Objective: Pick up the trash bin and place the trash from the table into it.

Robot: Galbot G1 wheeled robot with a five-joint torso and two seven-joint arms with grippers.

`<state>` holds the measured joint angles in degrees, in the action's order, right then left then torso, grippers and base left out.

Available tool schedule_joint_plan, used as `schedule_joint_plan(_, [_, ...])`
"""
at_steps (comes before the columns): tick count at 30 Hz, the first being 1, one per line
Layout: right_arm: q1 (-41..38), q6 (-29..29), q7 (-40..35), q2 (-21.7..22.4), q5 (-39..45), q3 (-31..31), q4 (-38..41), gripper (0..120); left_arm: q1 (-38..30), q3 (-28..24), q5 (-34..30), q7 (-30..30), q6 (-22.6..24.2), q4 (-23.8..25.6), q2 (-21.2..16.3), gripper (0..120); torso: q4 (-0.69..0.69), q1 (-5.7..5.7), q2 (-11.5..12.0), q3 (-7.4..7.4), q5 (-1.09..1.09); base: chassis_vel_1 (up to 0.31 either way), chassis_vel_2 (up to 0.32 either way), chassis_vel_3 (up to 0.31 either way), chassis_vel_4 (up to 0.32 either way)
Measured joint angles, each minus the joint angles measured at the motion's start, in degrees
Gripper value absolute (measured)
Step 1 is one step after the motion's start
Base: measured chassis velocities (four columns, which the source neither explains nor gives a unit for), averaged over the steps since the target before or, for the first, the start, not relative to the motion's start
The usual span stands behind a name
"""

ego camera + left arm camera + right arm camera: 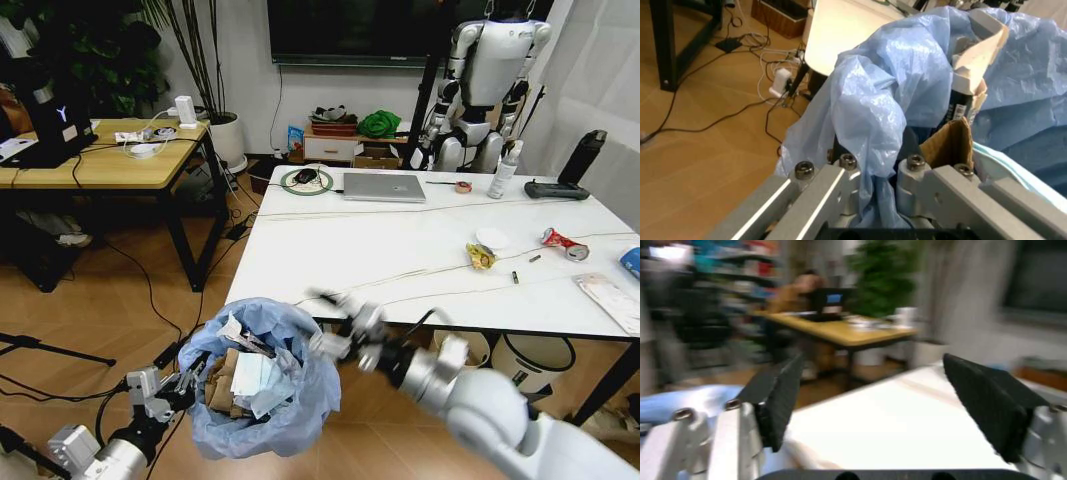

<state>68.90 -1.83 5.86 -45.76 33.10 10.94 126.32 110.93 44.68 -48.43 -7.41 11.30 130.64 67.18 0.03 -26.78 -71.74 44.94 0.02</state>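
Two claws in play here. The left claw (188, 385) sits down at about 7 o'clock in the head view, pinching the left rim of the trash bin (262, 378), and in the left wrist view you can see its fingers (815, 181) clamped right on the crinkly light-blue bag (870, 130). The bin hangs off the near-left corner of the desk (400, 250), held up over the wood floor, and it's already stuffed with torn brown cardboard (221, 383) and crumpled white paper (262, 378).

The right claw (335, 320) comes in from 5 o'clock and hovers just past the bin's right edge, by the desk's near edge. Its pads (780, 395) are spread wide with nothing between them.

Still on the desk, out around 2 to 3 o'clock: a yellowish wrapper (481, 257), a white disc-shaped bit (491, 237) just behind it, a crushed red can (564, 243), a blue-white cup (631, 262) right at the frame edge, and a white packet (611, 300) near the front right corner. A grey laptop (384, 187) and a spray bottle (505, 171) sit at the far side, around 12 to 1 o'clock
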Motion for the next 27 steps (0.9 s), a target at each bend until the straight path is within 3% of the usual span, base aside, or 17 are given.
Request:
schedule_joint_plan(5, [8.0,0.1,-4.2,-0.9,-1.7,13.2,-2.3,97,-0.7,-0.8,0.2,-0.2,0.0,-1.0,-0.3,1,-0.03,0.0,0.0,0.0,0.0,0.0,0.0,0.0,0.0])
schedule_joint_plan(9, [17.0,2.1,-0.9,-4.8,-0.6,27.3,-6.2,100,-1.0,-1.5,2.0,-1.1,-0.6,-3.2,-0.5,1,-0.03,0.0,0.0,0.0,0.0,0.0,0.0,0.0,0.0])
schedule_joint_plan(17, [23.4,4.4,1.9,-12.3,-2.1,35.1,-9.1,100,-2.3,-2.1,2.9,-1.9,-1.0,-4.9,-0.7,1,-0.03,0.0,0.0,0.0,-0.02,0.0,0.0,0.0,0.0])
schedule_joint_plan(21, [26.0,5.7,3.6,-21.3,-4.7,36.7,-11.0,100,-3.6,-2.6,4.1,-2.4,-1.4,-7.5,-0.9,1,-0.04,0.01,0.0,-0.01,-0.02,0.0,0.0,0.0,0.0])
schedule_joint_plan(22, [26.0,5.7,3.6,-21.3,-4.7,36.7,-11.0,100,-3.6,-2.6,4.1,-2.4,-1.4,-7.5,-0.9,1,-0.04,0.01,0.0,-0.01,-0.02,0.0,0.0,0.0,0.0])
schedule_joint_plan(24, [25.7,7.3,4.9,-27.4,-6.4,37.2,-13.6,100,-4.3,-3.3,4.4,-2.6,-1.5,-8.7,-0.8,1,-0.03,0.01,0.0,-0.01,-0.01,0.0,0.0,0.0,0.0])
schedule_joint_plan(27, [25.3,9.1,6.7,-31.7,-8.1,38.4,-15.5,100,-5.2,-4.6,4.4,-2.7,-1.6,-10.1,-0.9,1,-0.02,0.0,0.0,-0.01,-0.03,0.0,0.0,0.0,0.0])
